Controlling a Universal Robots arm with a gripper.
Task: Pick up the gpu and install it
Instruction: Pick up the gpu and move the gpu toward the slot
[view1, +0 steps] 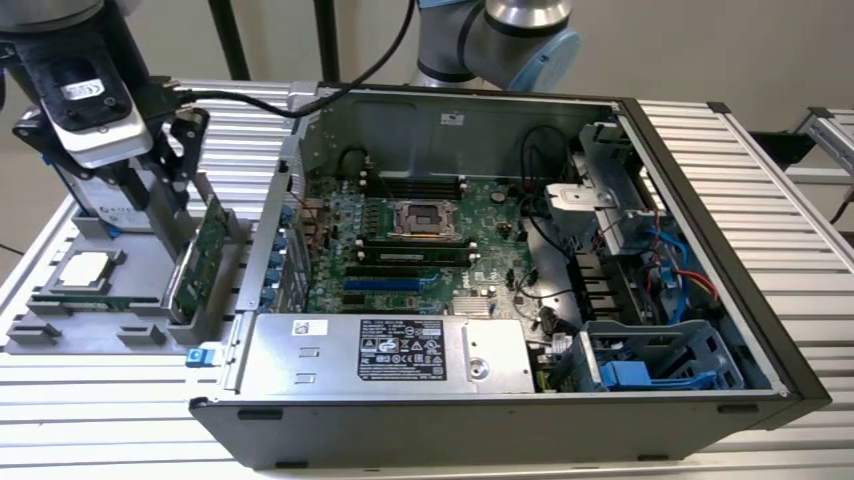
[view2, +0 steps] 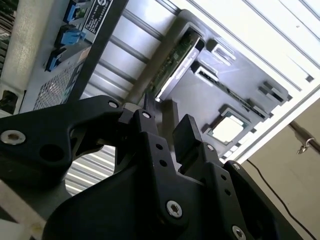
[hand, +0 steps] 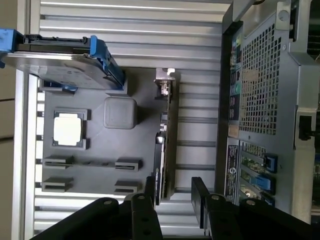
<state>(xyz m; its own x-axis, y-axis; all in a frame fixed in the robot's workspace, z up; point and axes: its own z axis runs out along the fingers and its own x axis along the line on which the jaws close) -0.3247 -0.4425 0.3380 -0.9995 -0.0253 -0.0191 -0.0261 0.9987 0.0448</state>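
While its jaws stand apart, the gripper hangs above the gpu.

Arm rises at rear, upper links leaving frame, wrist coming down at exterior view's left. Hand points down toward surface, slightly tilted. In both wrist views, two black fingers stand parted, with a clear gap between pads.

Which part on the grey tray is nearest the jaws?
The gpu, the slim card standing on edge; the flat square chip and blue-framed drive sit farther off.
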